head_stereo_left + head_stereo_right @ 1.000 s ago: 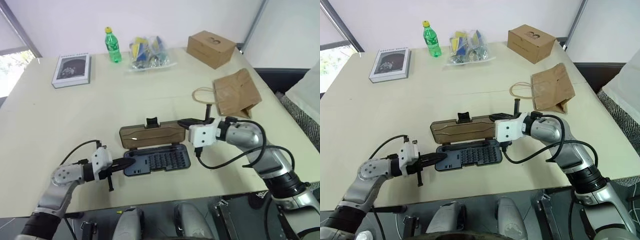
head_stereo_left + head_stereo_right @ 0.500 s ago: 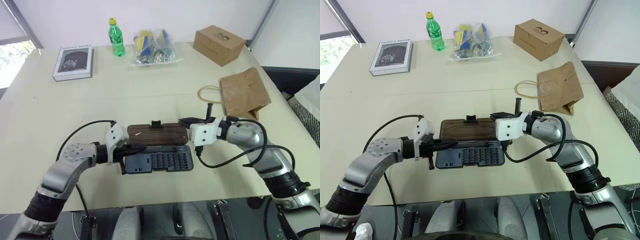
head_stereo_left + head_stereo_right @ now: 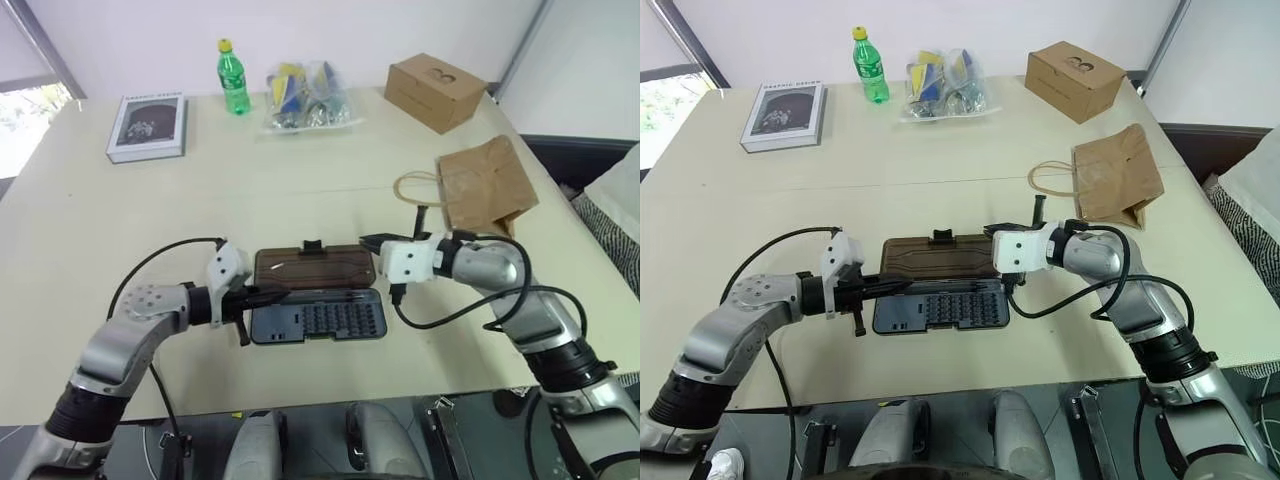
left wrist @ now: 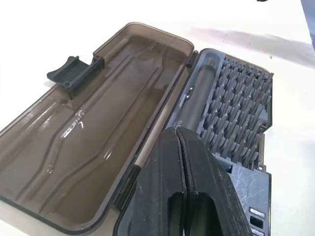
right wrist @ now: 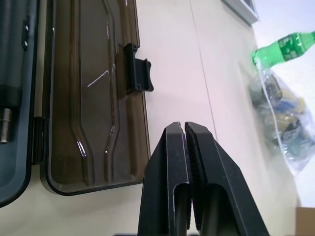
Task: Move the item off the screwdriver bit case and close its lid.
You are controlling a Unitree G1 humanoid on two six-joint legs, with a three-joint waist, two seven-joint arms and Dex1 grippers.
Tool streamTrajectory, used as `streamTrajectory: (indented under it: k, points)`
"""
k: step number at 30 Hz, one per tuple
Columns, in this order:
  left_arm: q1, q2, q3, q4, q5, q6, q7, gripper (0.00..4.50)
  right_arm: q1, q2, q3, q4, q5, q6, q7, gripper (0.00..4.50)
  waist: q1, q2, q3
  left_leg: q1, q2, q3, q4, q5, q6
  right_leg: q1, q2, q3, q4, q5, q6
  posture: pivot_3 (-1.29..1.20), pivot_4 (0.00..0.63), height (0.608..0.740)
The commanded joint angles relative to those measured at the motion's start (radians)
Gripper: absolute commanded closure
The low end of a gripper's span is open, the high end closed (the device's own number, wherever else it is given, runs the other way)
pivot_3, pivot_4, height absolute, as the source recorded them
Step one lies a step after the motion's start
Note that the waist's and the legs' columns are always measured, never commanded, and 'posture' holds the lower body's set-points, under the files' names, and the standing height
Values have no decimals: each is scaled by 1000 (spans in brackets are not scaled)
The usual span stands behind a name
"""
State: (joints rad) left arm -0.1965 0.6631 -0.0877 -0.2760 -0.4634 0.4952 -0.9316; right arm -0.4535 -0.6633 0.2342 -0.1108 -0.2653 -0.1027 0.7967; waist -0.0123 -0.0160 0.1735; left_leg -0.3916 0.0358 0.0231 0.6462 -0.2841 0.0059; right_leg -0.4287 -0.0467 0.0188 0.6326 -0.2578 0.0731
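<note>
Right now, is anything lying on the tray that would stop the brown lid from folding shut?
Nothing visible blocks it. The lid lies open flat behind the tray, which holds just its bits and the screwdriver handle. The paper bag sits off to the right on the table, apart from the case. Both shut hands, left hand and right hand, are at the lid's ends.

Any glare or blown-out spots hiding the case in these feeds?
Left wrist view: the table is washed out to near white, and thin glints streak the lid, yet the tray reads clearly. Right wrist view: a few glints on the lid, and the bottle and the bag of packets look soft. Head views: even light, case unobscured.
</note>
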Motion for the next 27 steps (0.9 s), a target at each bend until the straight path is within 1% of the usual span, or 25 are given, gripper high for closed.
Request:
streamTrajectory:
  k: [1,12,17,19,22,27]
  points:
    - [5,4,31,-47,-18,8,7,4500,-16,3,-16,-12,11,-1,-9,4434,0,0,0,0,0,0,0,0,0,0,0,0,0,0,0,0,150,740]
    - [0,-4,32,-53,-23,23,15,4500,-7,-5,-22,-15,19,12,-2,4434,0,0,0,0,0,0,1,0,0,0,0,0,1,0,0,0,150,740]
    - [-2,-5,30,-50,-25,25,11,4500,-1,-11,-20,-12,34,40,24,4434,0,0,0,0,0,0,2,0,0,0,0,0,2,1,1,0,150,740]
    - [1,-1,34,-49,-31,31,6,4500,-10,9,-29,5,73,105,42,4434,-1,0,0,0,0,0,2,0,0,0,0,0,2,1,1,0,150,740]
    - [16,10,44,-51,-45,43,-5,4500,-64,59,-49,63,163,270,81,4434,-4,0,0,1,0,0,2,0,0,0,0,0,3,1,1,0,150,740]
    - [40,33,61,-49,-47,46,-23,4500,-166,97,-51,145,225,392,115,4434,-3,0,0,1,0,0,4,0,0,0,0,0,7,1,1,0,150,740]
